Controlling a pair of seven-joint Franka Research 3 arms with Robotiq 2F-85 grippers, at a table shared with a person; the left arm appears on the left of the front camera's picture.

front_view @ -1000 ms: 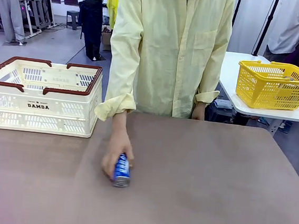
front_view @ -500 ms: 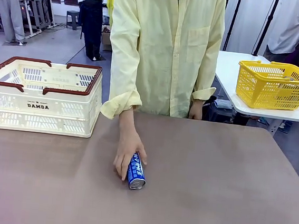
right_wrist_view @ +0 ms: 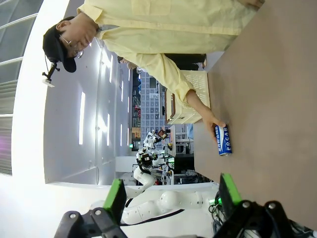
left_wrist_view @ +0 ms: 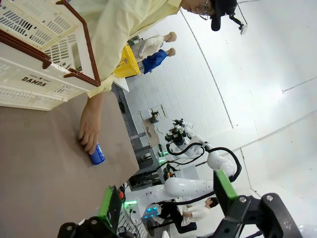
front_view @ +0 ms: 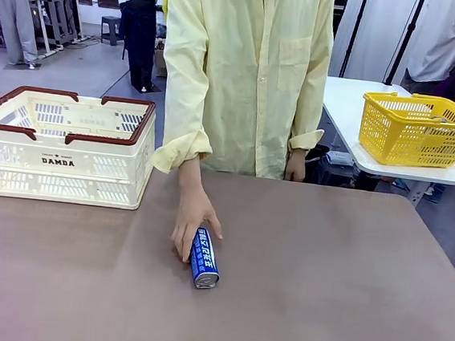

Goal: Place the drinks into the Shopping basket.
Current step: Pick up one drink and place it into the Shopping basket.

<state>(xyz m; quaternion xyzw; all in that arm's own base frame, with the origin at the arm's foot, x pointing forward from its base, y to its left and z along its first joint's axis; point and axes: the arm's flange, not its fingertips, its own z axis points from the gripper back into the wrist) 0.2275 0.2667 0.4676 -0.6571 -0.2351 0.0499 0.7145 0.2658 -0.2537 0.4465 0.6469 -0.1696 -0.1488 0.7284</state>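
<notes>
On the left side, the left gripper (left_wrist_view: 166, 198) is hanging with jaws spread wide, gripping nothing. At ten o'clock on the table (front_view: 343, 311) the basket (front_view: 58, 172) is standing at the far edge, well apart from the can (front_view: 204, 259). Near the centre, the can is lying on its side with its silver top pointing toward six o'clock. The person's hand (front_view: 193, 216) is resting against its eleven o'clock end, fingers touching it. At two o'clock, on a separate white table (front_view: 353, 126), a yellow basket (front_view: 417, 128) is sitting; it is the wrong target. On the right, the right gripper (right_wrist_view: 172, 194) is likewise gaping wide and empty.

Risks, as I judge them: the can is lying round-side down, so a nudge off-centre is likely sending it rolling. Reaching in while the hand is touching the can is risking a pinch or a knock. Closing off-axis across the slick curved wall is inviting a slip. Carrying it low toward ten o'clock is risking a clip on the basket's raised rim.
</notes>
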